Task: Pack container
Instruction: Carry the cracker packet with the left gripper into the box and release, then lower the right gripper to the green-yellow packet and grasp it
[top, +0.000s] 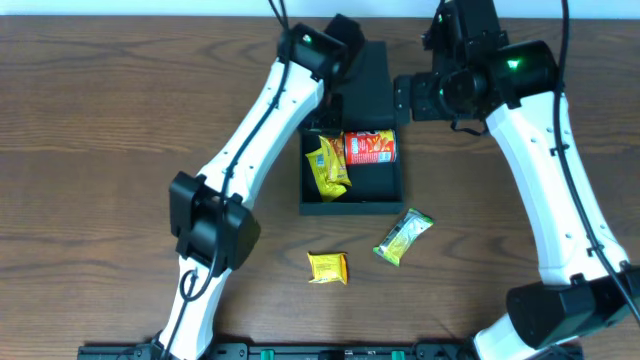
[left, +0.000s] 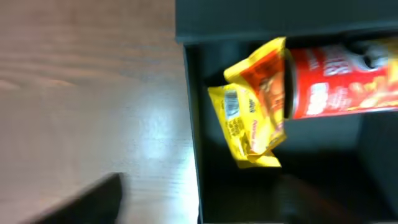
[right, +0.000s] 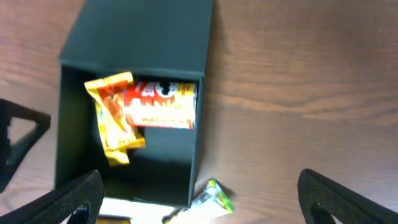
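The box (top: 352, 208) is matte, dark and square with rigid straight walls. Its flat hinged lid (top: 368, 80) is folded open at the far side. It sits on the wood-grain bench (top: 100, 120), directly under the left jaws and just to the left of the right jaws.

Inside it, a glossy red tube (top: 370, 147) lies on its side against the far wall. Its end touches a crinkled yellow foil packet (top: 330, 165) by the left wall. Nearer than both sets of jaws, outside the box, a shiny green packet (top: 403, 237) and a small square yellow packet (top: 327, 267) lie flat on the bench.

The left arm (top: 265, 120) stretches diagonally from a bent elbow to the box's far left corner. Only one dark finger (left: 87, 202) is clear, over the wood beside the box's left wall, so I cannot tell how the left jaws stand.

The right arm (top: 540, 170) rises and bends inward beside the lid. Its wrist view looks down on the box, and the right jaws are spread wide with nothing between their fingers (right: 68, 199).
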